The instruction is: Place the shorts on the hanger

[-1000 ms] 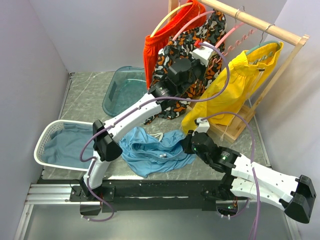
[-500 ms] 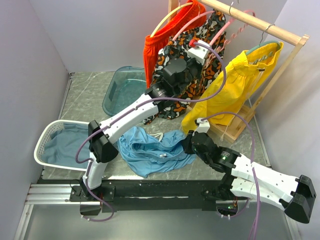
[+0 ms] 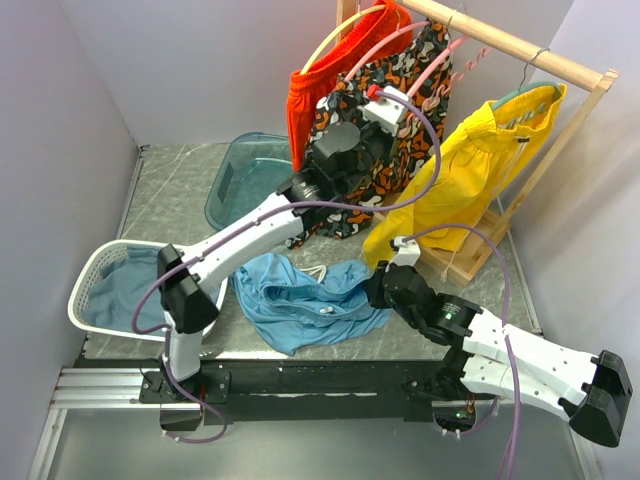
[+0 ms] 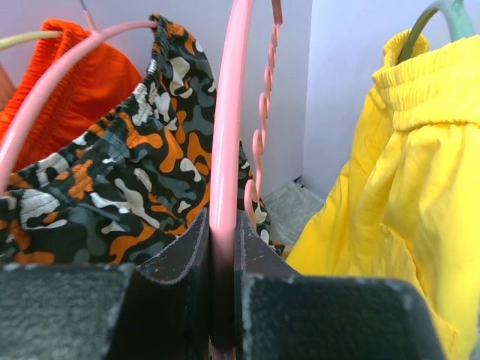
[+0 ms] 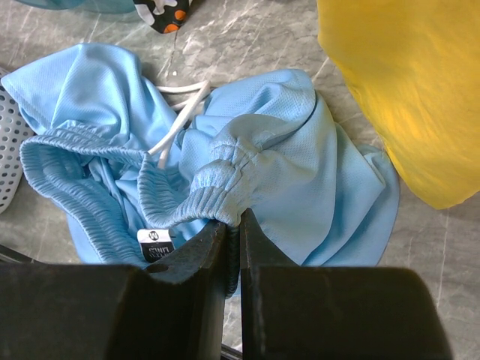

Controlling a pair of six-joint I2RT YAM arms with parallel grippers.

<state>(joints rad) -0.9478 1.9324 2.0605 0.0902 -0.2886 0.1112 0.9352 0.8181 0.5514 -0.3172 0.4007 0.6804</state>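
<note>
1. The left gripper (image 4: pixel 223 259) is clamped on the hanger (image 4: pixel 225 127), with the pink bar pinched between both fingers at the bottom centre of the left wrist view
2. In the top view the hanger sits high at the upper right, close under the wooden rail (image 3: pixel 520 45); I cannot tell whether its hook rests on the rail
3. Room there is tight: the camo shorts (image 4: pixel 112 187) hang just left of the pink bar and the yellow shorts (image 4: pixel 405 187) to its right, with a narrow gap of wall and floor between bar and yellow cloth
4. The right gripper (image 5: pixel 232 229) is closed on the gathered waistband of the shorts (image 5: pixel 300 172), which lie crumpled on the table (image 3: pixel 170 200) at the lower centre of the top view
5. The shorts reach close to the table's front edge, near the white basket (image 3: pixel 90 290) on the left and the yellow hem on the right; bare table shows at the upper left, around the teal tub (image 3: pixel 245 175)
6. Hidden or cut off: the left arm covers part of the camo shorts, the hanger's top leaves the wrist frame, the right fingertips are sunk in cloth, and the label print is too small to read
</note>
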